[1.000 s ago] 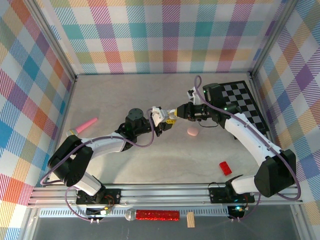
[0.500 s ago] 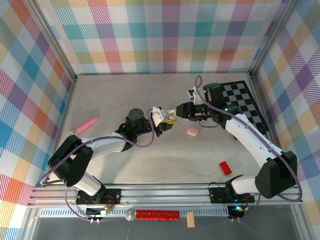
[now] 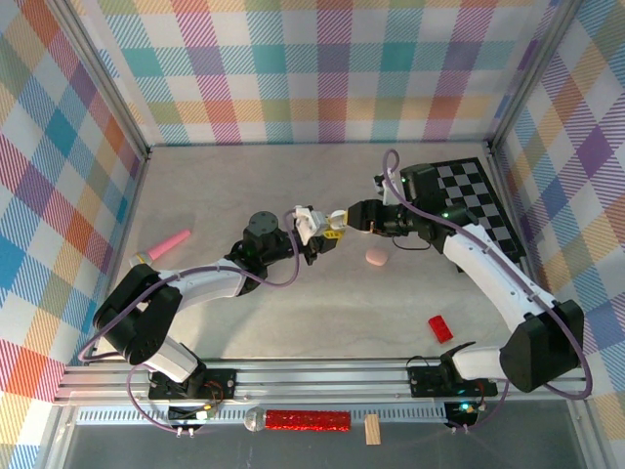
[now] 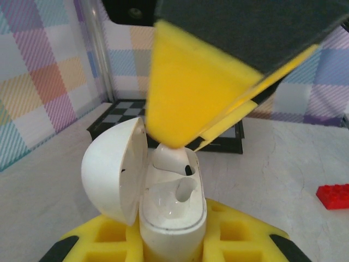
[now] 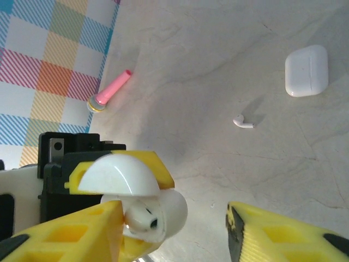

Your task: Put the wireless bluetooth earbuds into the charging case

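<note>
- The table [image 3: 195, 322] carries the spare things, but the work goes on above its middle, where the two arms meet.
- The right jaws stand well apart with nothing gripped between them. One yellow pad hangs right over the open case, and we cannot tell whether it touches the bud.
- The left jaws are clamped on the base of the white charging case [image 4: 173, 215], whose lid is tipped open to one side. We judge they should hold it level and steady while the bud settles.
- A white earbud [image 4: 166, 157] sits in the case's far socket, and the near socket looks empty. It seems to ride a little high, so seating is probably not finished.
- To do this well, we would draw the right jaws straight back, not sideways, so the pad neither drags the bud out nor knocks the lid. Then we would check that the bud sits flush.
- Around the work, a checkered mat [image 3: 479, 200] lies at the far right and a pink toy microphone lies well off to the left.
- A closed white case [image 5: 306, 71], a pink case [image 3: 376, 256] and a red block [image 3: 440, 327] rest on the table, all apart from the work.
- A loose earbud [image 5: 244, 122] lies on the table near the closed white case, probably the next one to fetch. Nothing blocks the way to it.
</note>
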{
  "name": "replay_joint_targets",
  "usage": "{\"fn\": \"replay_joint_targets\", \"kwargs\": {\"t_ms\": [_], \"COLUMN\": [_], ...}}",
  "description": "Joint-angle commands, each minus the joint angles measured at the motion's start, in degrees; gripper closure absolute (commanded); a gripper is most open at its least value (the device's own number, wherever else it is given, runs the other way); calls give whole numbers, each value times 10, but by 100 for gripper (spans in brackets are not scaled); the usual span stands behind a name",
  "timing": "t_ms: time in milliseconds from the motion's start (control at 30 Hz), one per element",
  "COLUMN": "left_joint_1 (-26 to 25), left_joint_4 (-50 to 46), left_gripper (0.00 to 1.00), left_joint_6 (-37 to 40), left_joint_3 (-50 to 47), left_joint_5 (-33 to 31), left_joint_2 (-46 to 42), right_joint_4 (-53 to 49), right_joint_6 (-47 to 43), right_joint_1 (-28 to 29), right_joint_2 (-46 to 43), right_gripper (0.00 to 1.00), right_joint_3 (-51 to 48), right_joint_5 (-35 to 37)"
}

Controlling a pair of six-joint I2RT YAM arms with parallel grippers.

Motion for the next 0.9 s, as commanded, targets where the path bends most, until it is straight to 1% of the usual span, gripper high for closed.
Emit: {"fn": "replay_joint_targets", "kwargs": {"t_ms": [0, 133, 267, 400, 533, 567, 667, 733, 867], "left_joint_1": [40, 89, 127, 152, 186, 192, 209, 218, 233], "left_joint_4": [82, 105, 111, 100, 118, 117, 68, 11, -82], "left_gripper": [96, 96, 96, 96, 96, 96, 96, 96, 96], "left_joint_6": [-53, -77, -88, -105, -182, -193, -206, -203, -191], "left_joint_3": [-24, -54, -81, -99, -117, -120, -124, -120, -114], "left_joint_5": [-5, -16, -68, -103, -135, -142, -167, -186, -222], "left_joint_2": [0, -12, -43, -87, -131, -142, -185, -223, -288], "right_joint_4": [15, 30, 11, -63, -127, -136, -179, -213, -271], "right_joint_6": [-18, -20, -40, -98, -155, -165, -191, -213, -242], "right_joint_1": [-4, 1, 21, 54, 90, 99, 128, 153, 179], "right_joint_2": [-17, -9, 30, 93, 190, 212, 287, 339, 432], "right_gripper": [44, 41, 39, 38, 37, 37, 36, 35, 37], "right_joint_3": [-9, -8, 17, 84, 161, 178, 253, 303, 392], "right_joint_5": [-14, -21, -1, 67, 142, 152, 181, 218, 280]}}
